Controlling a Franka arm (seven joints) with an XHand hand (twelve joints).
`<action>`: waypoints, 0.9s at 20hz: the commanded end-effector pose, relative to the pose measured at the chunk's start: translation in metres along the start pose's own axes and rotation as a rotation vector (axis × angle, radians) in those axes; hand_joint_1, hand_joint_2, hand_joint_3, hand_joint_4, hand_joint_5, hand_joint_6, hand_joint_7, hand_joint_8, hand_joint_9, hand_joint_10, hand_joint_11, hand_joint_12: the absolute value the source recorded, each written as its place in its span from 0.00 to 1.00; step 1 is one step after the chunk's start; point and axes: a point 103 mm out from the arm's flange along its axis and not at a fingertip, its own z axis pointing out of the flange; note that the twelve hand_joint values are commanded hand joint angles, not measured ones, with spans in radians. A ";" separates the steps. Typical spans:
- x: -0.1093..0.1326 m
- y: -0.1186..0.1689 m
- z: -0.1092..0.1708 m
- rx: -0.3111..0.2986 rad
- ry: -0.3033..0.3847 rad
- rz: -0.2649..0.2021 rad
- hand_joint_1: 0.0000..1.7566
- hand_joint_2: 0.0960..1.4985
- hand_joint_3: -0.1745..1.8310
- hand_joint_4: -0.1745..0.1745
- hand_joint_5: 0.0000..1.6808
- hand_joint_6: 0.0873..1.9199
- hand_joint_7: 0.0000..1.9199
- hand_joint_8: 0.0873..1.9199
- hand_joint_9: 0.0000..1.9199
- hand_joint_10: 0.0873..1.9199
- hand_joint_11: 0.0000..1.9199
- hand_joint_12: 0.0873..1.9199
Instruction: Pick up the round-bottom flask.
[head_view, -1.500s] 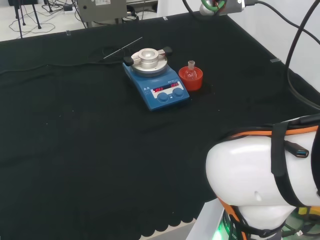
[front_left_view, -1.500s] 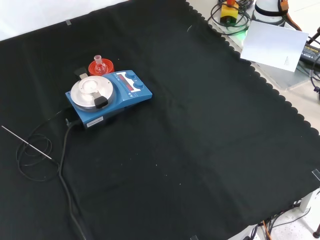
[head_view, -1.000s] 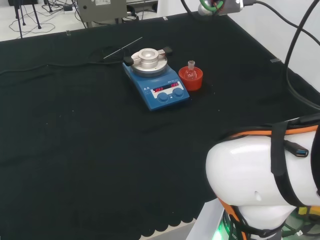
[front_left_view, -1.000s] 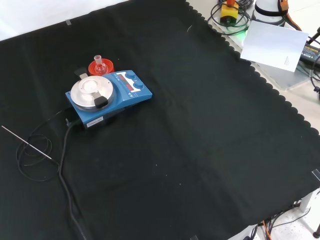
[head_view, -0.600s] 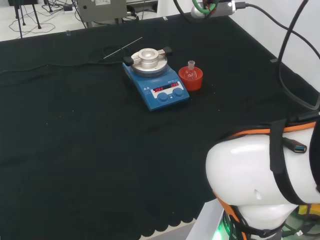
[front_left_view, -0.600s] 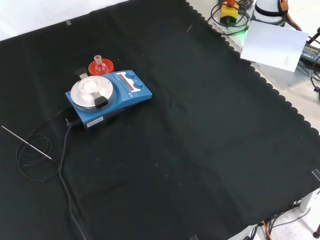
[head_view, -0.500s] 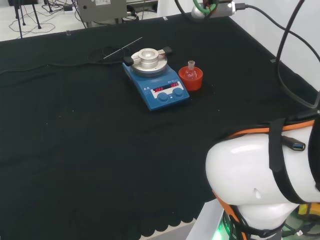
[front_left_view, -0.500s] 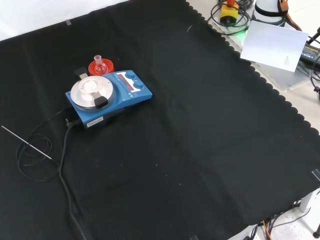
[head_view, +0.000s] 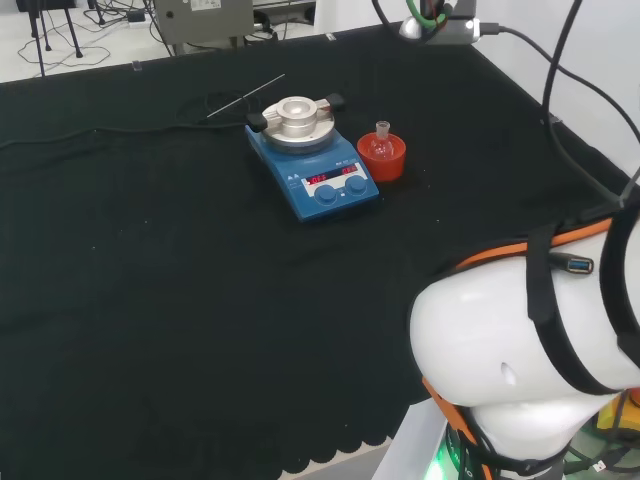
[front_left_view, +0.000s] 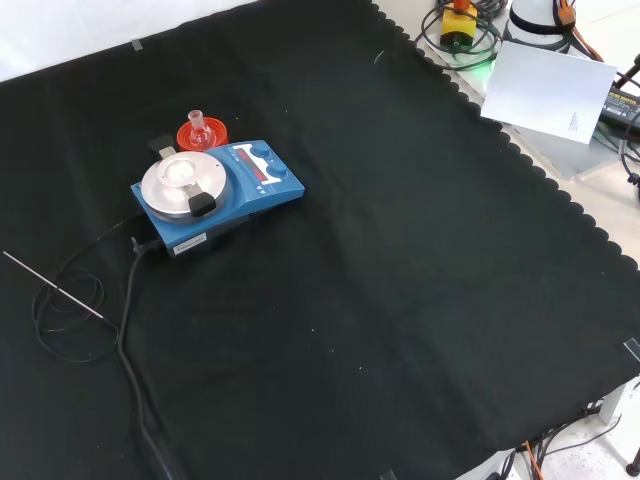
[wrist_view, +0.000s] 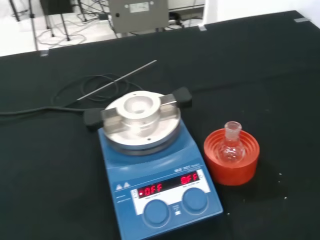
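Starting at the left of the head view, a thin metal probe rod (head_view: 246, 96) lies on the black cloth of the surface (head_view: 150, 280), with a loop of dark cable (head_view: 205, 105) beside it. Next comes the blue stirrer plate (head_view: 318, 172), which carries a round silver heating block (head_view: 297, 120) with black handles on either side. Its front panel shows a lit red display and two blue knobs.

Just to the right of the stirrer in that view stands the red ribbed stand (head_view: 381, 158), and the round-bottom flask (head_view: 380, 142) sits upright in it, its short neck pointing up. The flask is clear glass; whether it holds anything cannot be told. Stand and stirrer are close together but not plainly touching.

Farther right and nearer the camera, the arm's big white link (head_view: 520, 350) fills the corner, with black cables running up past it.

From the front view the flask (front_left_view: 197, 127) in its stand (front_left_view: 203, 133) appears just beyond the stirrer (front_left_view: 215, 195), and the rod (front_left_view: 52, 285) lies well off to the left. The wrist view looks down on the stirrer (wrist_view: 155, 175) with the flask (wrist_view: 231, 146) in its stand (wrist_view: 231, 157).

Whether the hand is open or closed cannot be told.
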 end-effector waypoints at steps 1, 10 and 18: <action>-0.032 0.046 0.034 -0.011 0.007 0.058 0.08 0.87 0.17 0.40 0.20 0.00 0.04 0.24 0.07 0.34 0.00 0.50; -0.081 0.120 0.097 -0.022 0.110 0.053 0.23 0.82 0.16 0.35 0.27 0.00 0.10 0.28 0.16 0.35 0.00 0.64; -0.087 0.162 0.165 -0.031 0.142 0.040 0.26 0.80 0.16 0.30 0.31 0.02 0.12 0.30 0.19 0.36 0.00 0.68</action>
